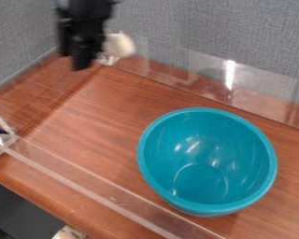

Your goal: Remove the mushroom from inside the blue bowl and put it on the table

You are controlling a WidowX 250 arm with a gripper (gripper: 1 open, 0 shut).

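up at eleven o'clock, above the far corner of the table (96, 112), the dark gripper (85, 47) hangs blurred; the pale mushroom (119, 43) sits tight against its three o'clock side, seemingly clamped in its jaws; at five o'clock the blue bowl (208, 161) rests on the wood, well apart from the arm, nothing inside it.

Turquoise-blue bowl (208, 174), reddish-brown wood-grain table (78, 112), black gripper (85, 47)

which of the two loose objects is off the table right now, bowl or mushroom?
The mushroom, a pale shape up beside the gripper at top left. The blue bowl sits empty on the table.
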